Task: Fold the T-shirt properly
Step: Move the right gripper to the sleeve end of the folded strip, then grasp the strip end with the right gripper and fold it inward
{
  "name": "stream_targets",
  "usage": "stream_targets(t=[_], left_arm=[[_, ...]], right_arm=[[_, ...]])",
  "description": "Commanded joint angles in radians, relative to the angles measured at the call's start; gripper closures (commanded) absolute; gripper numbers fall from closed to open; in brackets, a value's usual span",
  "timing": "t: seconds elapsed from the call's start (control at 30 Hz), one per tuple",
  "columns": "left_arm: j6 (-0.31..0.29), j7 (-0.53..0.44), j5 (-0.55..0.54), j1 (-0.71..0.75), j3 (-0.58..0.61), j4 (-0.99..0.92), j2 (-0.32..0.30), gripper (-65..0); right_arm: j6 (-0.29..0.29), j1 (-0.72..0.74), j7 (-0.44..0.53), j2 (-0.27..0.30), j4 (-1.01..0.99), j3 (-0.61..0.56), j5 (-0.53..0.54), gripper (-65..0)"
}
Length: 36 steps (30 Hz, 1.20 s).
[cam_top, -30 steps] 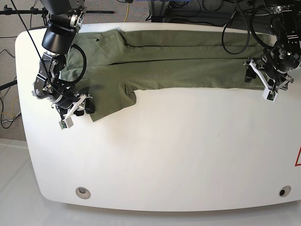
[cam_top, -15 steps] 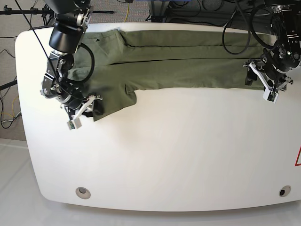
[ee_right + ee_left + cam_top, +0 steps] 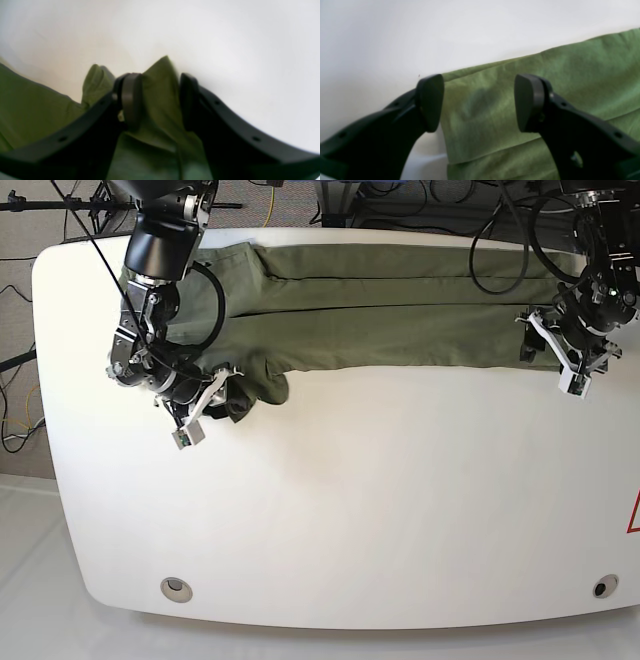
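Sleeve cloth stands between the two still parted fingers of the right gripper (image 3: 156, 100) — in the right wrist view a peak of olive fabric rises up between the pads, so this pincer is about to clamp on the T-shirt (image 3: 400, 310). In the base view this gripper (image 3: 215, 395) sits at the near left end of the garment, where the short sleeve bunches into a dark lump under it. I judge it is about to grip there to carry the sleeve over the body of the shirt, because the sleeve is the only part that sticks out toward the front.

The T-shirt lies along the far edge of the white table (image 3: 350, 510), stretched from left to right as a long band with lengthwise fold lines, so its sides seem already turned in.

The left gripper (image 3: 480, 102) has its fingers wide apart and holds nothing. In its wrist view the pads stand over the corner of the fabric, one finger (image 3: 430, 102) just at the cloth's edge and the other over the green. In the base view it (image 3: 560, 355) waits at the right end of the band — probably placed there to take that end as soon as the sleeve is in.

The risk, I think, is that the thin cotton slips from the right pads and the sleeve falls in wrinkles.
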Motion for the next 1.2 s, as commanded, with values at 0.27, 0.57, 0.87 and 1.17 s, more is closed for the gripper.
stream_targets(t=[0.27, 0.57, 0.87, 1.17], left_arm=[[0.005, -0.011, -0.013, -0.009, -0.006, 0.016, -0.022, -41.7], [0.006, -0.017, -0.007, -0.004, -0.007, 0.015, -0.027, -41.1], [0.003, -0.015, -0.010, -0.004, -0.008, 0.016, -0.025, -41.0], [0.004, -0.016, -0.011, -0.006, -0.008, 0.017, -0.025, -40.9]], right_arm=[[-0.017, -0.030, -0.060, 0.010, -0.027, -0.052, -0.053, -7.2], [-0.017, -0.048, -0.111, 0.012, 0.015, -0.081, -0.061, -3.6], [-0.017, -0.086, -0.248, 0.002, 0.176, -0.079, -0.015, 0.0], [-0.017, -0.154, -0.450, -0.002, 0.397, -0.083, 0.093, 0.0]])
